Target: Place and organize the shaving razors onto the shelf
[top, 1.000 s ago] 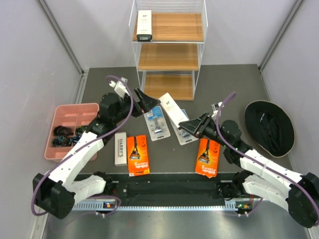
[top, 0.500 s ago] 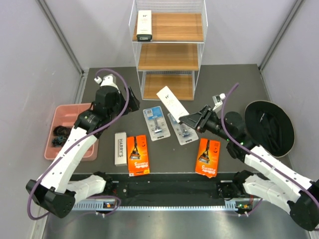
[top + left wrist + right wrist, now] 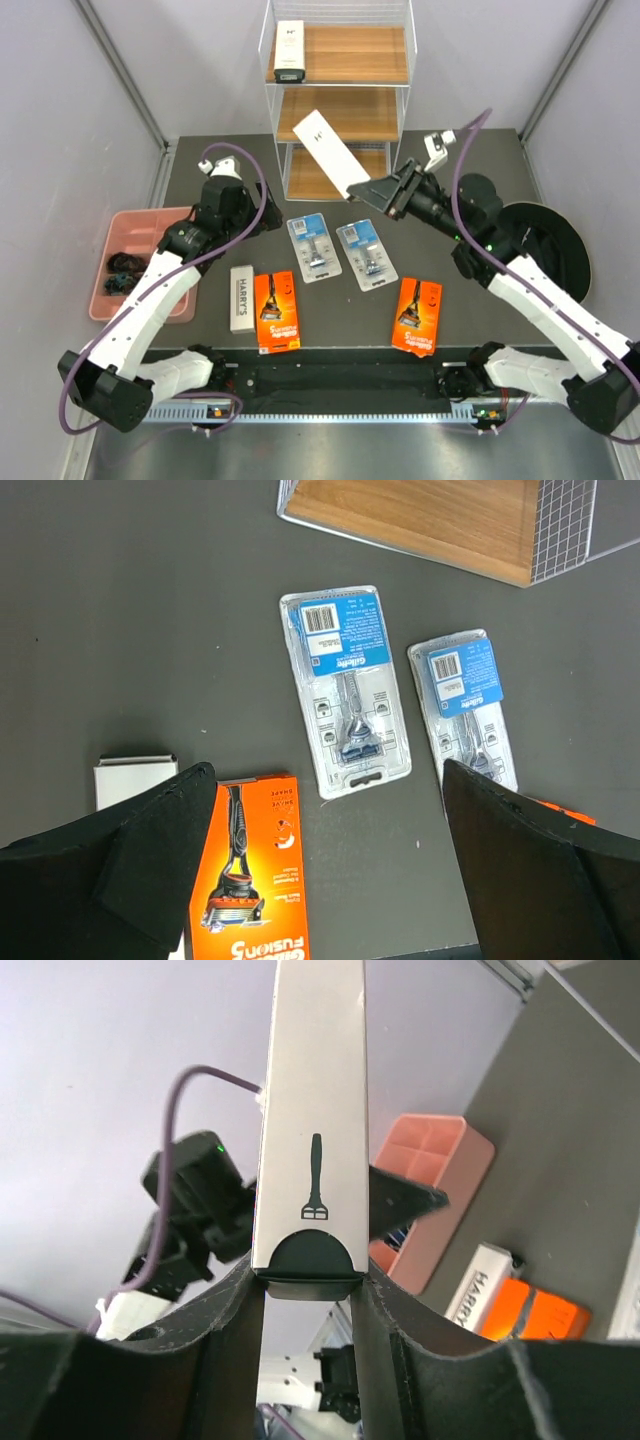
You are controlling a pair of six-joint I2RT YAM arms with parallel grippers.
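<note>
Reads HARRY'S on white box (image 3: 241, 297) toward near-left tabletop edge, FUSION5 upside down on neighbouring orange card (image 3: 250, 870).

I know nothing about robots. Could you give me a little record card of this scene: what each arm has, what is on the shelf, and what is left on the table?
right gripper: shut on the held box, a long white one raised in front of the shelf
left gripper: open and empty, above the table
shelf top tier: one shelved box, white
on the table: HARRY'S box, two blue packs, two orange cards
pink tray: at the table's left, holding small dark items
</note>
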